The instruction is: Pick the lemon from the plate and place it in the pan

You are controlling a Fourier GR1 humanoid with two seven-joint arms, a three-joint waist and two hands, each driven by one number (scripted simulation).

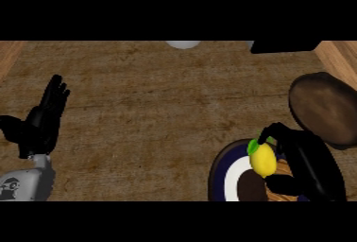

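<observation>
Down at the lower right of the head view, the right hand (310, 163) curls round the lemon (263, 159), its fingers arching over the top of the fruit and the thumb coming in below it, so the hand is closed on the lemon. The lemon is yellow with a green tip at its upper end, and it stands roughly upright, just over the plate (225, 172). Whether it touches the plate or hangs just above it, I cannot tell. The plate has a dark blue rim, a white ring inside that and a dark brown middle; the hand and the lower edge of the view hide part of it.

Up and to the right of the plate sits the pan (322, 108), a dark brown round shape near the right edge of the counter (160, 108). Lemon and pan are near each other but apart, with the hand's fingers between them.

At the far left, the left hand (43, 118) rests open, its fingers straight and pointing up the view, holding nothing. Its grey forearm (28, 182) comes in from the lower left corner. The counter is a brown, wood-grained surface. A small pale round shape (182, 44) shows at its top edge, too little of it in view to name.
</observation>
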